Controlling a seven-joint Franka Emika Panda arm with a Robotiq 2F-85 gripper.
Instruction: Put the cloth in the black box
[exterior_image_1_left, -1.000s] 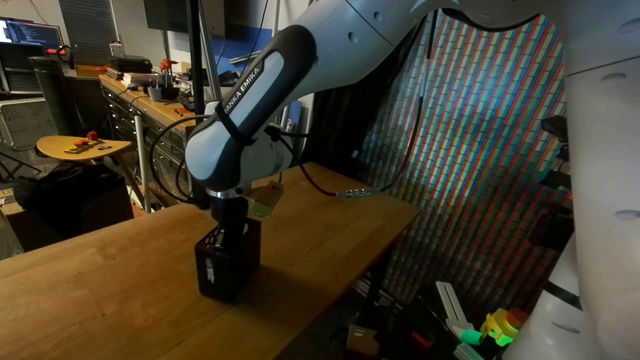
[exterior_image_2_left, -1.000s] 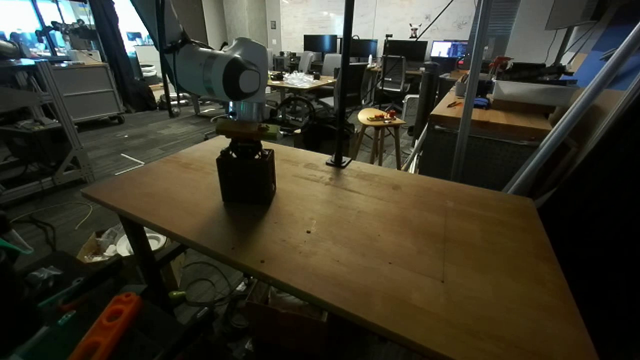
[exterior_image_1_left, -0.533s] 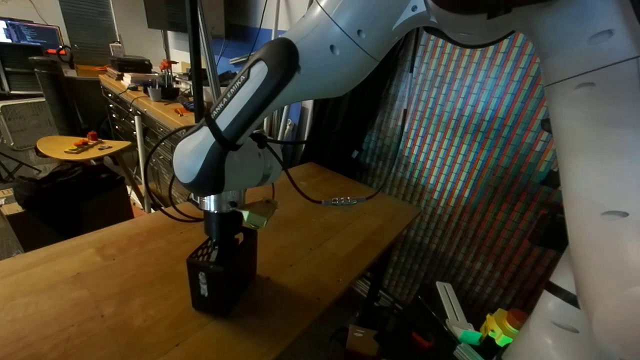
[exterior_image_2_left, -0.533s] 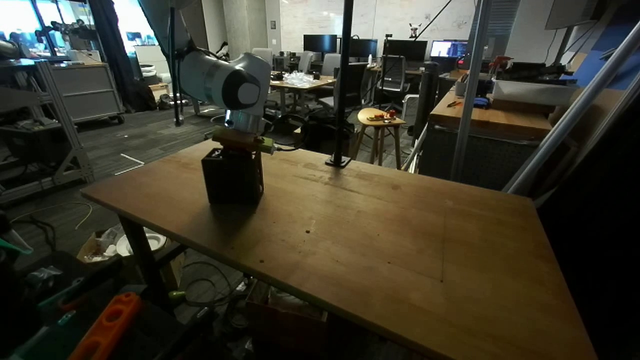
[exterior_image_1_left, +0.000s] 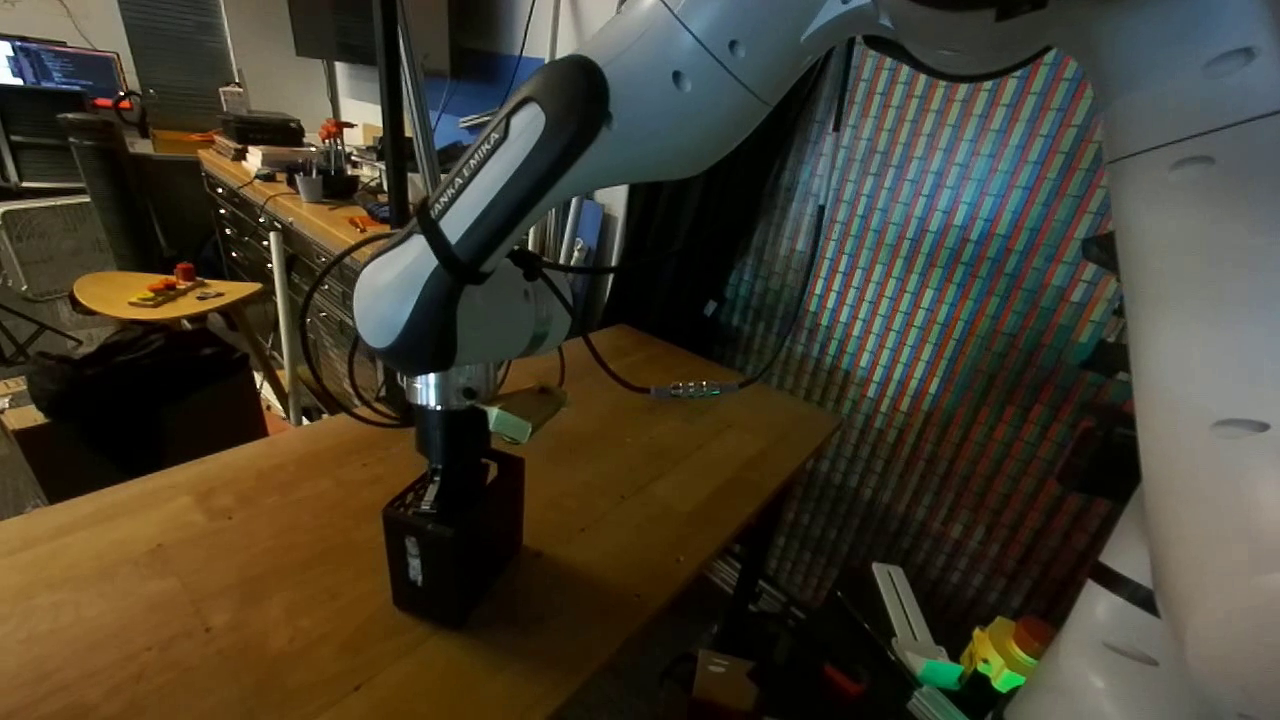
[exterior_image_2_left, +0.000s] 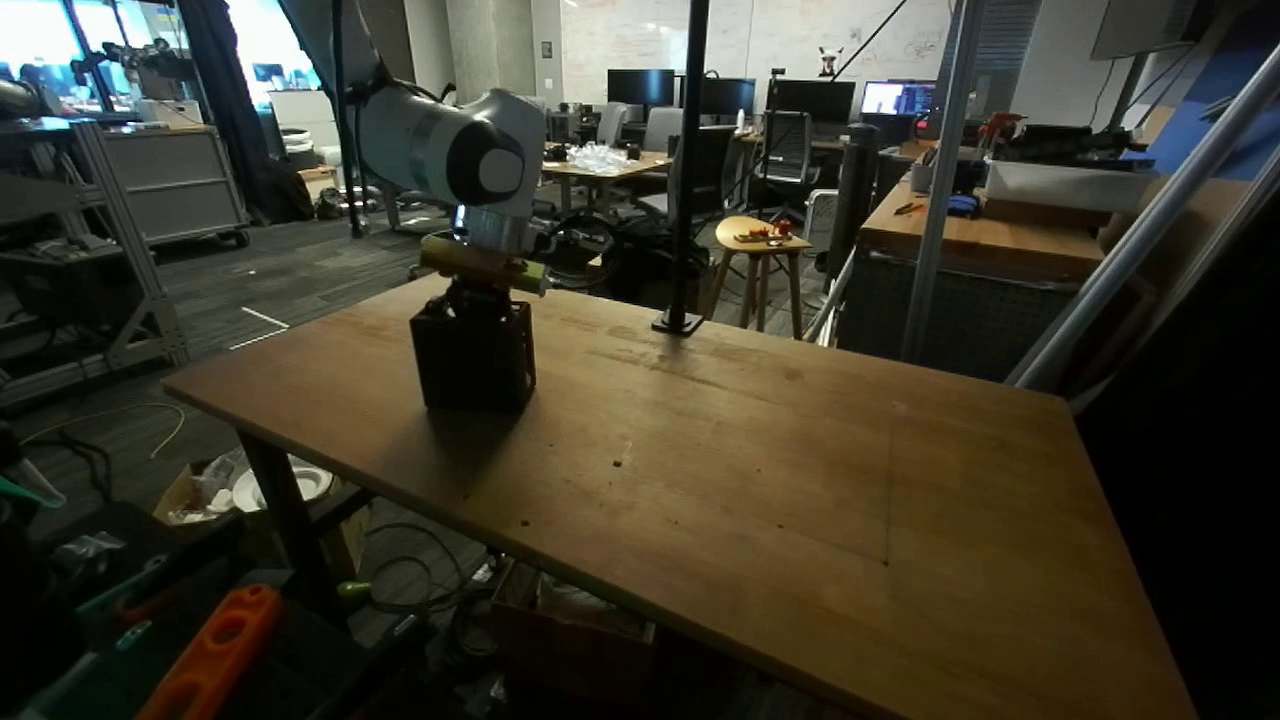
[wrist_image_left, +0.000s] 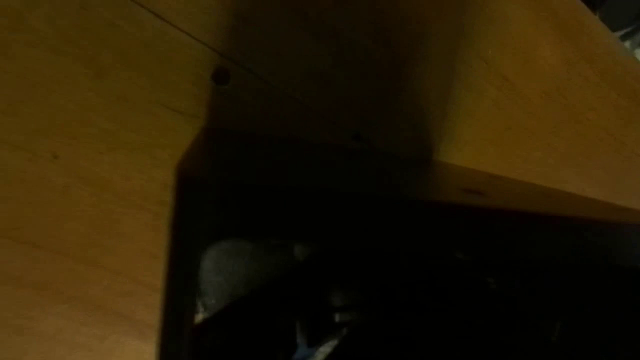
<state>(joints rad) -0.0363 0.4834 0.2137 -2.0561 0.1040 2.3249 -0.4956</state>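
Black box (exterior_image_1_left: 455, 565) and claw (exterior_image_1_left: 455, 488) are shifted slightly in both exterior views; box is probably being dragged. Claw tips are hidden inside; claw is shut, but grip can't be told. Pale patch (wrist_image_left: 230, 272) inside is possibly the cloth, so placement is unconfirmed.

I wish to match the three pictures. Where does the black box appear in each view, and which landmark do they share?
In an exterior view: black box left of centre, in the lower half.
In an exterior view: black box left of centre, about mid-height.
In the wrist view: black box very dark, across the lower middle and right.
Shared landmark: the wooden table.
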